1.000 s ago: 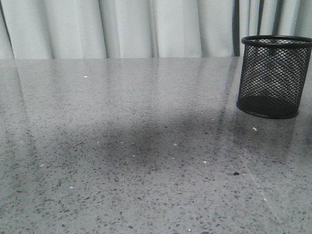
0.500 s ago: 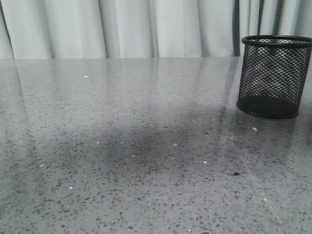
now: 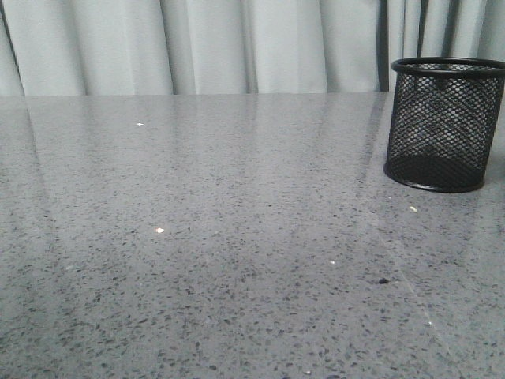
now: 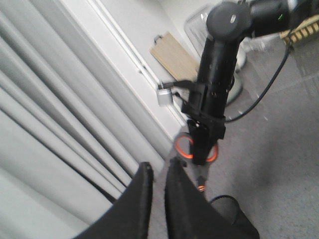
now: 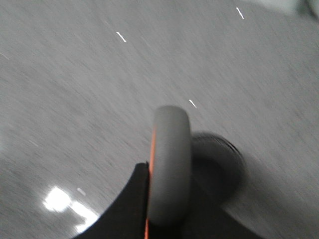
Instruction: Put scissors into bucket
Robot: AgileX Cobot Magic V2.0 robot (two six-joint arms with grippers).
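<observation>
Bench [image 3: 197, 260]: grey speckled stone, glossy, a few pale crumbs and one dark fleck near the front right. Bucket [image 3: 443, 125] stands upright on it at the far right. Pleated pale curtain [image 3: 197, 47] hangs right behind the far edge. Left gripper [image 4: 158, 181] fingers nearly together, nothing between them. Right gripper [image 5: 167, 199] clamped on the scissors [image 4: 197, 149] by the handles, held in the air above the bucket [image 5: 217, 167], blades pointing down; that view is motion-blurred.

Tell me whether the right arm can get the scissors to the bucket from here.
Probably yes. The right gripper holds the scissors with the blades pointing toward the bucket. The bucket's top is open, and nothing shows between them.
</observation>
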